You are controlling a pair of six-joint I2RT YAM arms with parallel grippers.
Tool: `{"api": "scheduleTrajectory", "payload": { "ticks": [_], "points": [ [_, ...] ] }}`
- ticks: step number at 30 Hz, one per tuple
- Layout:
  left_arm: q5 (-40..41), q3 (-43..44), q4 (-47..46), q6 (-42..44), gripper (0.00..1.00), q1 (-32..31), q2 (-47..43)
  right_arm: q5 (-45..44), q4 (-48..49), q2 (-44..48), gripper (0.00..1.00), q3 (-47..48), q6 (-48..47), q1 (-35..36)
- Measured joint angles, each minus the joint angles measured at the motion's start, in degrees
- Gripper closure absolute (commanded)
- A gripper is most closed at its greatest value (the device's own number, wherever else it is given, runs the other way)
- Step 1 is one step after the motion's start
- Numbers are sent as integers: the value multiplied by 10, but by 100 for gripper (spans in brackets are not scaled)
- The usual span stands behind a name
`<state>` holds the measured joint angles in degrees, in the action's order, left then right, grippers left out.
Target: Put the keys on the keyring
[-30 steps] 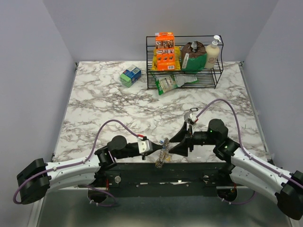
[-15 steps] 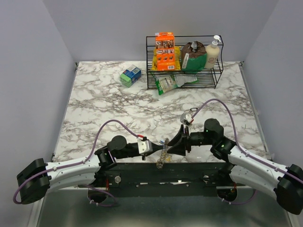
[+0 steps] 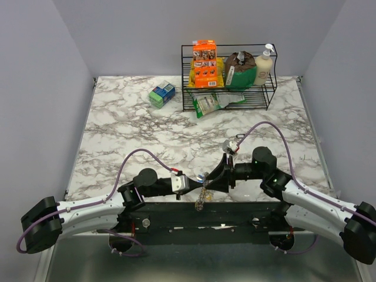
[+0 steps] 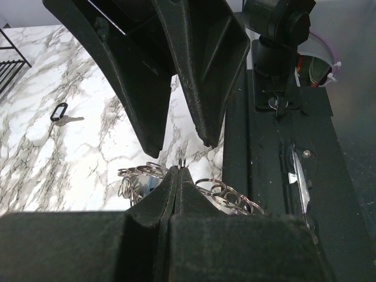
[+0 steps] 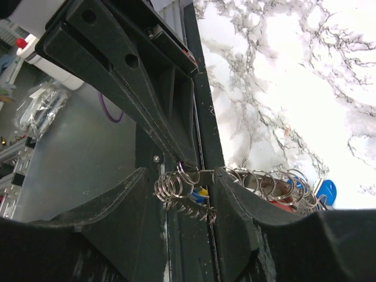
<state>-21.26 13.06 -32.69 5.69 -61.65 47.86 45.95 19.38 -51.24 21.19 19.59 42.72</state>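
No text can be read; the orange box (image 3: 204,63) seems printed, but too small to make out.

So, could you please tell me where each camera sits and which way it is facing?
Top external: above and behind the arm bases, looking down over the table to the wire rack; both arms show.
Left wrist: looks along the shut left gripper, pinching the keyring, at the right gripper.
Right wrist: looks back between its own open fingers at the left gripper's tip.
Shared: both wrist views hold the keyring and the opposite gripper.
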Motion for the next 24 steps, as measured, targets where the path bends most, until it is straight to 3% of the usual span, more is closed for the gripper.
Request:
{"api": "scheduleTrajectory", "payload": {
  "ticks": [5,6,24],
  "points": [
    [-1,0,-2,0,100,0,1,0,7,-13,43,4,0,5],
    [-2,0,-2,0,100,0,1,0,7,-14,48,4,0,7],
    [-4,3,-5,0,100,0,6,0,20,-33,62,4,-1,15]
  ]
}}
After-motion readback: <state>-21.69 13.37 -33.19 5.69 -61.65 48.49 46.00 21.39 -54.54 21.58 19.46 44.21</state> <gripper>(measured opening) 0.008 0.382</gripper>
